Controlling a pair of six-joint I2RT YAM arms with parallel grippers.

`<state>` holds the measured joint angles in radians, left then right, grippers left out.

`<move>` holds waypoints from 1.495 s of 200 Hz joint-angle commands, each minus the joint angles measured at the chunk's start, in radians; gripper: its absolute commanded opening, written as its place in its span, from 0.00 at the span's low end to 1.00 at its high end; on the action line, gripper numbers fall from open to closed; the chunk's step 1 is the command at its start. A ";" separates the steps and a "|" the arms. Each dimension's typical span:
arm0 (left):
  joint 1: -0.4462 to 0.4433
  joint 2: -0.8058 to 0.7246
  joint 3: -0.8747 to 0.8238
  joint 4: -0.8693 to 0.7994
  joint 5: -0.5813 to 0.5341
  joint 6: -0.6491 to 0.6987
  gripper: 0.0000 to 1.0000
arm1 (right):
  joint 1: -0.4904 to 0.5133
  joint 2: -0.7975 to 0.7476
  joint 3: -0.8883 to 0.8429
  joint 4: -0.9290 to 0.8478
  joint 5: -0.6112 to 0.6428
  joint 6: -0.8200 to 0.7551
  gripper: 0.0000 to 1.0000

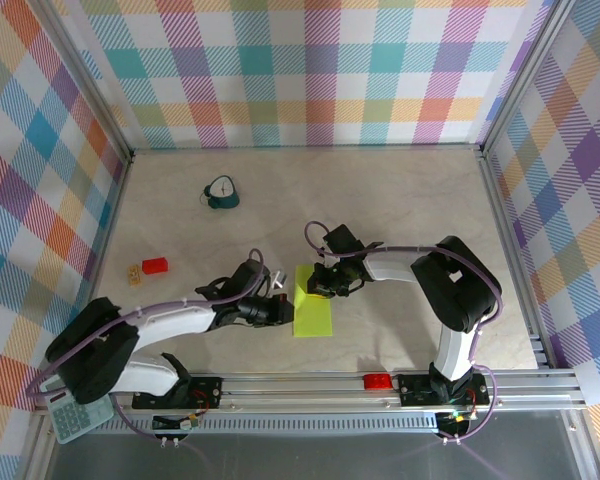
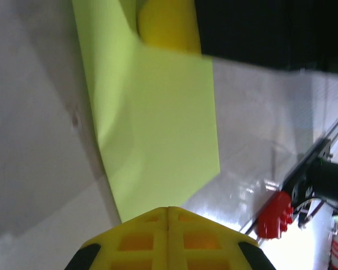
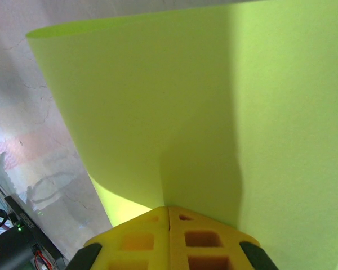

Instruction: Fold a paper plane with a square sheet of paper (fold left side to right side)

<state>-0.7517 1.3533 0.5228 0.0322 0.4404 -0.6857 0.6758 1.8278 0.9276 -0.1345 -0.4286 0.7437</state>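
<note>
Square sheet of paper [image 1: 312,315] sits mid-table between the two arms, near the front rail. Its near part lies flat on the table [image 1: 410,200], while its far part is lifted and curls in a smooth bow, with no hard crease visible.

Left gripper [image 2: 168,212]: fingers pressed together above the table at the sheet's left edge, holding nothing. Right gripper [image 3: 169,212]: fingers pressed together on the folded-over edge, with the paper bowing up and away from the tips.

My read on the step: this is the first fold, left side over to right side, brought over but not yet creased. The sheet is nowhere near a paper plane.

The next move needs the fold pressed flat along the left side. The layers must be held so they don't skid, then the bend pressed flat into a crease. Thin paper, so it likely slips or buckles if the left gripper presses unevenly.

Count:
- Sheets: one
- Grippers: two
- Teal clock [image 1: 220,193]: one, far left, well apart from the sheet
- Red block [image 1: 155,265]: one
- Small tan piece [image 1: 134,273]: one, just beside the red block
- Calculator [image 1: 77,415]: one, near-left corner
- Red part [image 1: 377,381]: one, on the front rail
</note>
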 commanded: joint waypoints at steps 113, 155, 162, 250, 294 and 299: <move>0.035 0.294 0.099 0.107 -0.021 0.058 0.00 | 0.008 0.035 -0.027 -0.052 0.083 -0.010 0.00; 0.030 0.283 0.035 0.098 -0.041 0.012 0.00 | 0.008 -0.067 0.009 -0.087 0.075 -0.003 0.00; 0.029 0.280 0.029 0.098 -0.044 0.008 0.00 | 0.009 -0.088 0.002 -0.089 0.073 -0.002 0.00; 0.028 0.259 0.043 0.096 -0.036 0.006 0.00 | 0.109 -0.184 -0.171 0.007 0.019 0.104 0.00; 0.028 0.233 0.079 0.090 -0.022 0.002 0.00 | 0.137 -0.155 -0.218 0.000 0.043 0.126 0.00; 0.029 0.227 0.087 0.089 -0.019 0.000 0.00 | 0.137 -0.157 -0.223 -0.007 0.050 0.125 0.00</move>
<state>-0.7238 1.6085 0.5880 0.2039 0.4324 -0.6743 0.8085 1.6634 0.7464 -0.1291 -0.3954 0.8394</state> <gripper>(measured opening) 0.050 0.050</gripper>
